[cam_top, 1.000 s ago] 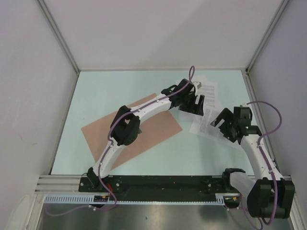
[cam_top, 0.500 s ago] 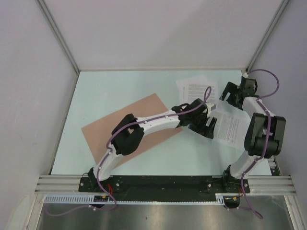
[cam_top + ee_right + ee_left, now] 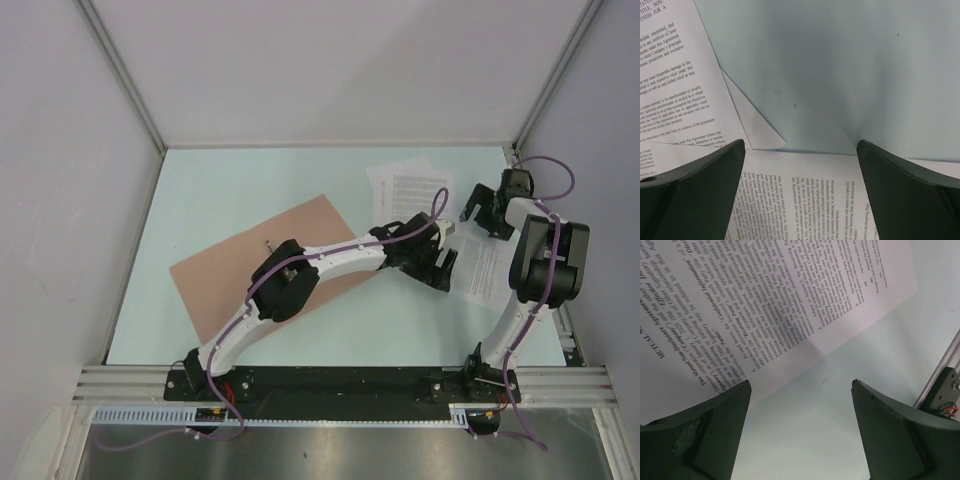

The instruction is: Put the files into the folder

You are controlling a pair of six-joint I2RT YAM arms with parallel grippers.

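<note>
Nearest, on the left half of the worktop (image 3: 250, 180), the folder (image 3: 215, 270) lies flat and, as far as the overhead view shows, shut, set at an angle with the left arm stretched across it. None of the files is in it, so I judge this to be the opening step: the reach for a first sheet.

To the right, the left end effector (image 3: 801, 385) hangs low at the left edge of the near sheet (image 3: 487, 272), fingers spread and pinching nothing. In its wrist view the sheet's printed edge runs on a slant, one finger at that edge and the other over bare worktop. The sheet lies flat, so the next move probably calls for catching the edge or dragging the sheet toward the folder — a straight pinch from above has little to bite.

Just beyond, the right end effector (image 3: 800, 144) is also spread wide and empty, above the spot where that sheet meets the far sheets (image 3: 405, 187), which overlap, a blank corner showing.

Room: open worktop lies between the folder and the sheets, and more at the far left. The right side is tight — the frame rail (image 3: 940, 380) and the wall stand close by.
</note>
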